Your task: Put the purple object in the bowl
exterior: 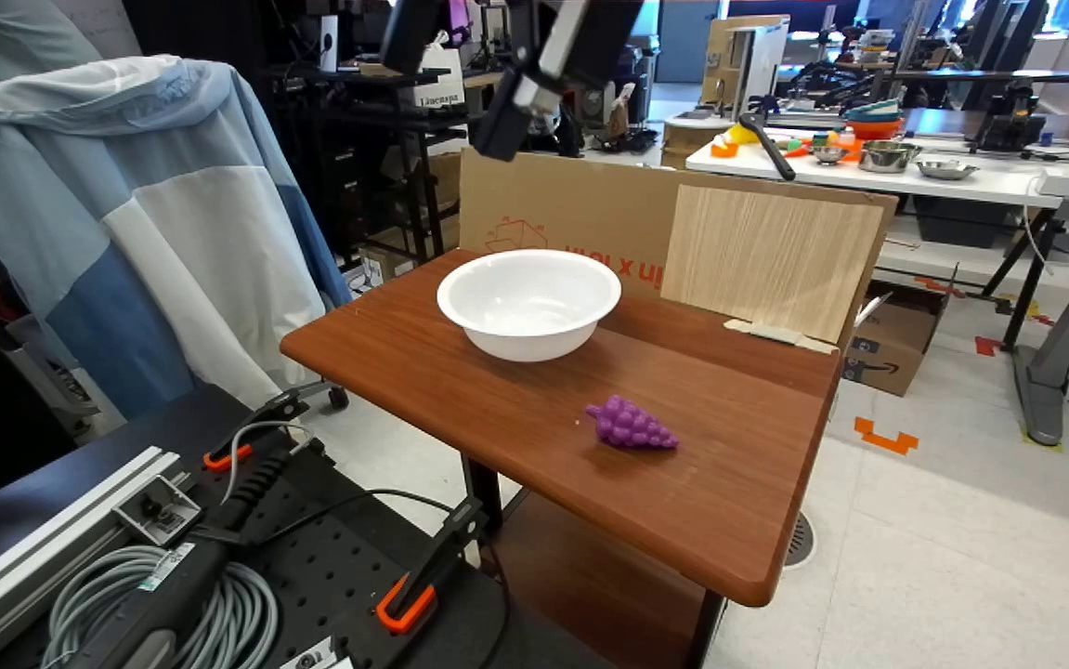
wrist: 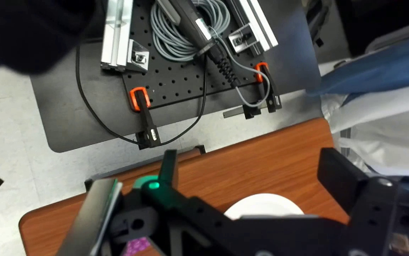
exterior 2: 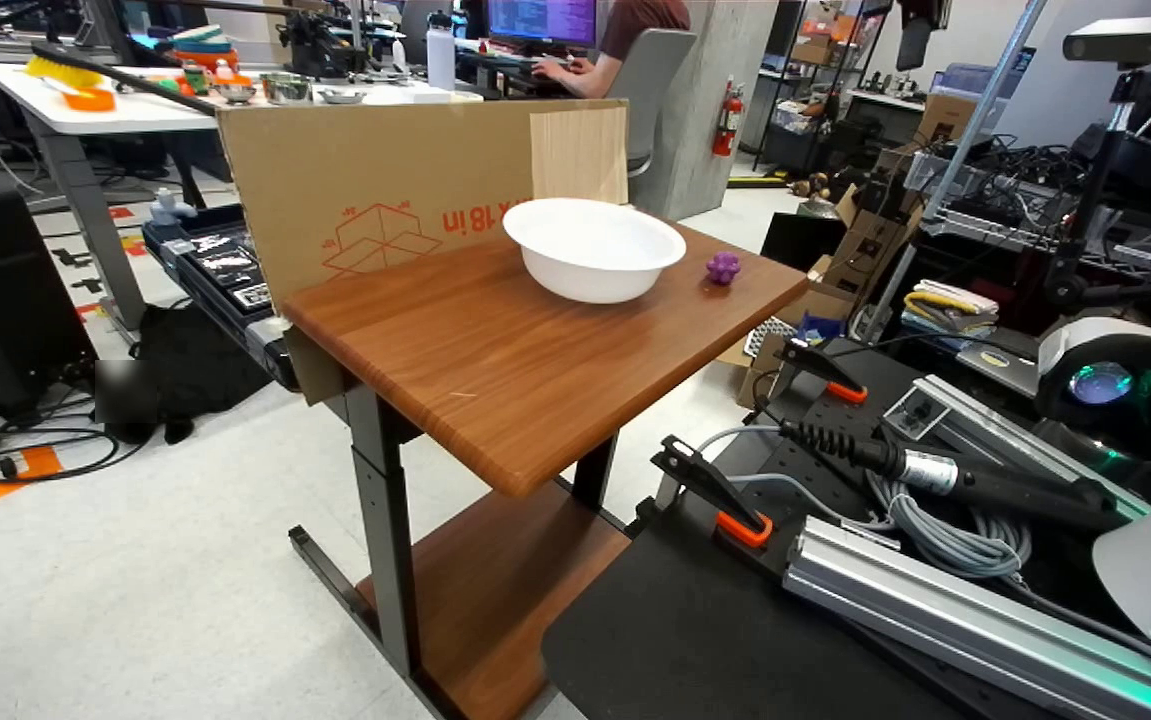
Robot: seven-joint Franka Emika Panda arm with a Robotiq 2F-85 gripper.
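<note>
Wrist view: gripper (wrist: 249, 165), black, two-fingered; fingers (wrist: 339, 177) set wide apart, brown wood showing in the gap. A green light glows on the linkage of one finger. In an exterior view the same gripper hangs high at the top edge, cut by the frame, above the level of the tabletop.

On the brown table (exterior: 729, 530): purple object (exterior: 629, 423), one, a bumpy cluster like a toy bunch of grapes, lying lengthwise on the wood. It sits outside the bowl (exterior: 525, 346), near it and apart from it in both exterior views. In the wrist view just a patch of it shows, behind the gripper's parts.

Also on the table: the bowl itself, white, round, wide, plain, upright; part-hidden by the gripper in the wrist view.

Along one table edge: cardboard sheet (exterior: 580, 195), upright, printed red, lettering inverted. Against it: wood-grain panel (exterior: 771, 260), pale.

Beside the table, apart from it: dark bench (wrist: 62, 99), bearing perforated board (wrist: 177, 83), coiled grey cable (wrist: 161, 39), metal rails (wrist: 115, 39), two clamps (wrist: 150, 124) with orange pads.

Outermost: draped cloth (exterior: 209, 223), blue and white; white table (exterior: 1008, 186) with metal dishes (exterior: 887, 158); seated person (exterior 2: 635, 20), cut by the frame; fire extinguisher (exterior 2: 728, 120), red.
</note>
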